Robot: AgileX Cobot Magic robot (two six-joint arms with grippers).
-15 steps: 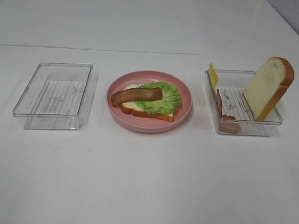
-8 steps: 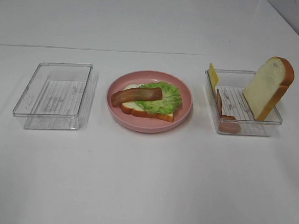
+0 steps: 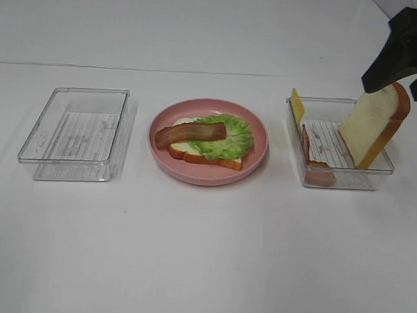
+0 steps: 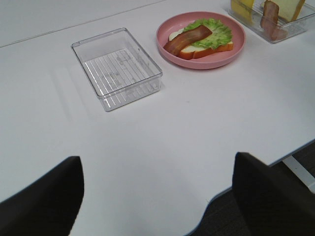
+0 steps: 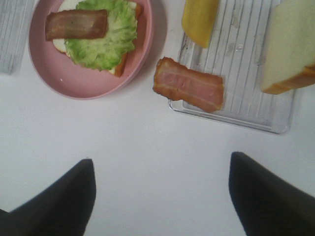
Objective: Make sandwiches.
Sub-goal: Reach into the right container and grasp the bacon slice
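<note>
**Sandwich half built, right claw over the spare bread**

Plain white worktop, nothing else around but a pale wall seam at the back.

Furthest left, the left claw hangs back over the near edge of the worktop with its jaws wide and nothing in them. My guess is it's parked to stay out of the way. Next is an empty clear tray.

In the middle, the pink plate holds the stack so far: a bread slice flat at the bottom, lettuce on it, and a bacon strip across the top.

The right tray has the rest. The cheese and a second bacon strip are propped on edge against the wall nearest the plate. The other bread slice leans upright at the far side. Standing them up probably leaves an edge free to pinch.

The right claw hovers over that tray, spread wide and empty, just above the upright bread.
</note>
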